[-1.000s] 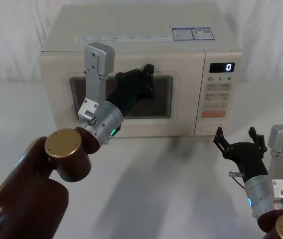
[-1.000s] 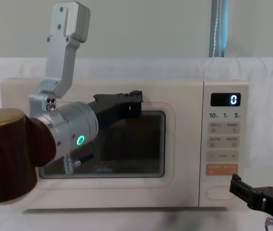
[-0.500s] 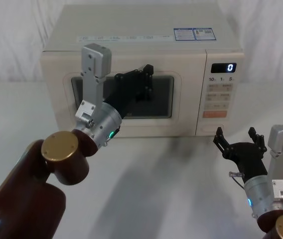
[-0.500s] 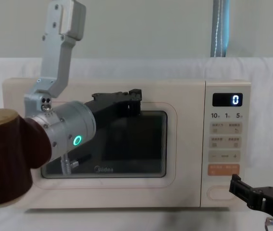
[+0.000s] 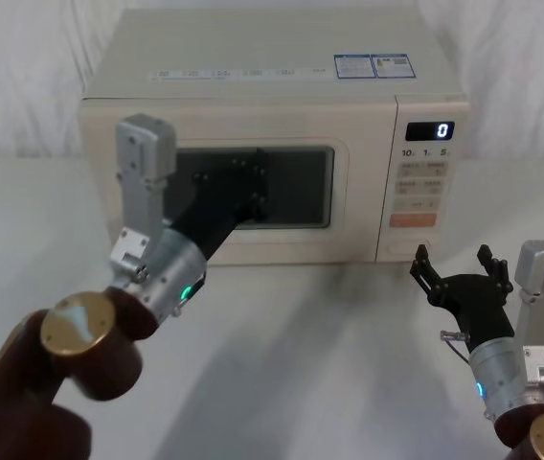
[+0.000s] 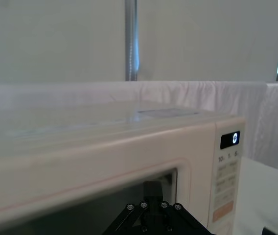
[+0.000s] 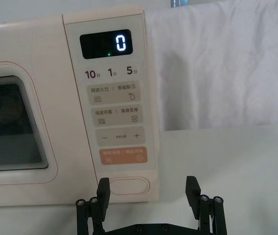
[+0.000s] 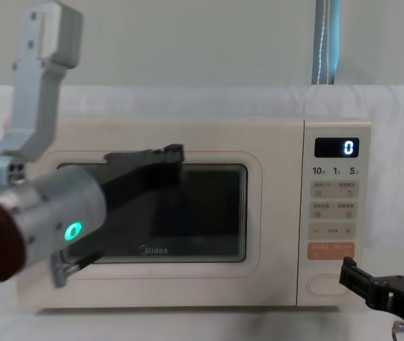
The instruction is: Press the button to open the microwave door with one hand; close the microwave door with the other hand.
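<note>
Trouble making out the left gripper (image 5: 248,182) in the head view: blending black on black into the dark window of the microwave door (image 5: 341,241), left of the frame's centre. Hanging just in front of the glass; impossible to tell whether touching, or how far open, or gripping anything. Showing in the chest view as a dark wedge (image 8: 168,152) at the window's upper left edge, and getting cut off by the frame edge in the left wrist view (image 6: 151,215). Covering the door's left half with the silver and brown of the left arm (image 8: 45,213) in the chest view.

Looking now at the door itself: sitting shut and flush with the cream front, facing straight out at the robot, running long from left to right, with the "Midea" logo peeking out at the window's lower edge.

Finding the button (image 7: 127,186) at the foot of the control panel (image 5: 421,192), right of centre in the head view, just under the orange key (image 7: 124,155). Lying as a sideways pill, long axis level, facing forward like the door.

Hovering over the white table (image 5: 329,326) at the lower right of the head view, the right gripper (image 5: 452,259): spreading its fingers (image 7: 104,188) wide, holding nothing, pointing at the panel's lower end and staying clear of the button. Getting clipped by the bottom right corner in the chest view (image 8: 383,284).

Glowing on the display (image 7: 105,46): a single 0.
</note>
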